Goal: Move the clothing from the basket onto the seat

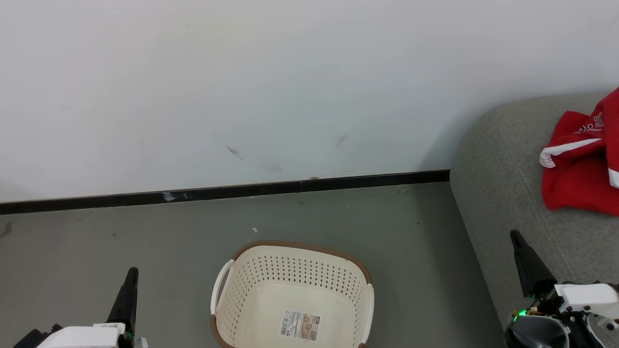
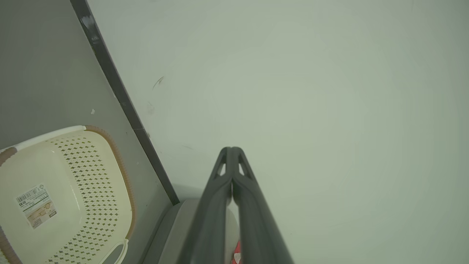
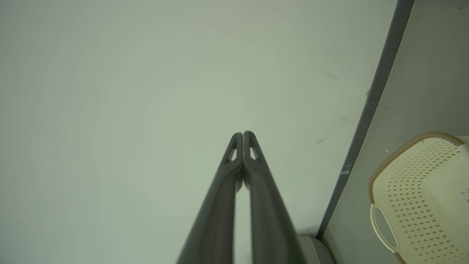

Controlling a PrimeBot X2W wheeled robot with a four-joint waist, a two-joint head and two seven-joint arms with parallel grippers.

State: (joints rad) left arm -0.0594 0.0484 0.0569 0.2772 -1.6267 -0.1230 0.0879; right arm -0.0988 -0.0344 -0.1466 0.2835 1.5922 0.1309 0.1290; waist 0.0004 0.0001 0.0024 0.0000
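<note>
Where it sits on the floor, the basket: cream-white, holed walls, brown rim, near the seat's end but not touching it.
Label: stuck flat on the basket's bottom; a barcode and a small brownish picture, print too small to read.
Clothing: red heap with white stripes on the seat, well apart from the basket; white lettering, not legible.
Left gripper: fingers pressed together, tips aimed at the wall.
Right gripper: fingers likewise pressed together, by the seat's edge.
Floor: dull grey-green, a white speck near the basket.
Wall: white, scuffed, black skirting along its foot.
</note>
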